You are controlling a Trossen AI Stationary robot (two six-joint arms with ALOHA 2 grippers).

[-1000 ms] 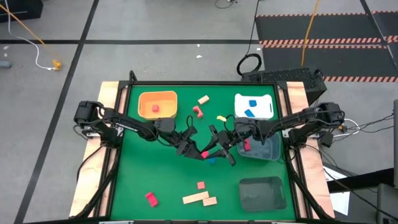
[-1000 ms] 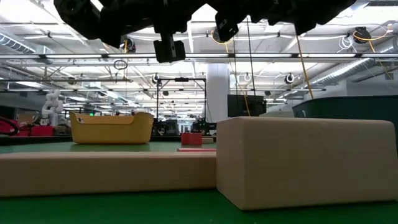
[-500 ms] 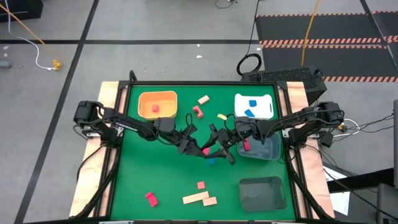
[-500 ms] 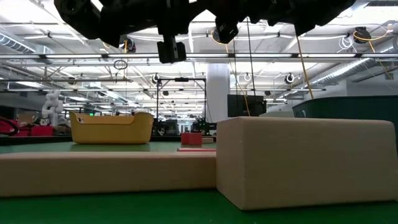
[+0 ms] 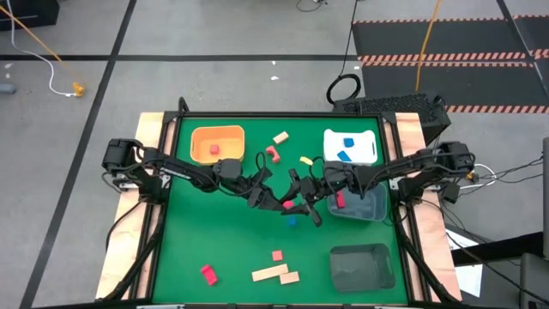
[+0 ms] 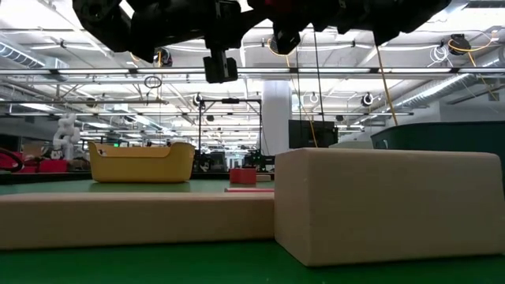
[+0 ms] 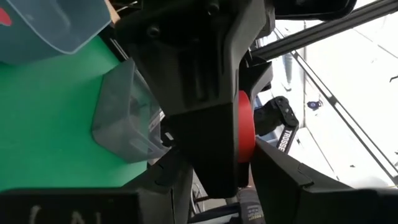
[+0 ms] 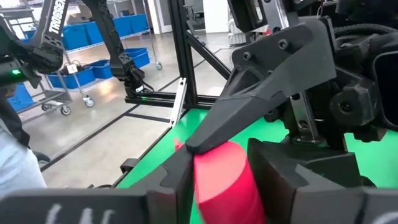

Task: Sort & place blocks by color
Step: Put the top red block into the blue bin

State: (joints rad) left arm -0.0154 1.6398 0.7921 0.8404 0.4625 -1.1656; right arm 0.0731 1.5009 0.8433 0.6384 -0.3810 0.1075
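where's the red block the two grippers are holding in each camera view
High view: red block mid-table, between the left gripper and the right gripper.
Low view: not identifiable; only arm parts along the top edge.
Left wrist view: red block right of centre, behind a dark finger.
Right wrist view: red block at bottom centre.
Shared landmark: the green table, also in both wrist views.

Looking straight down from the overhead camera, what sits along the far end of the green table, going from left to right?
Orange tray → pink block → tan block → small yellow block → white tray holding two blue blocks.
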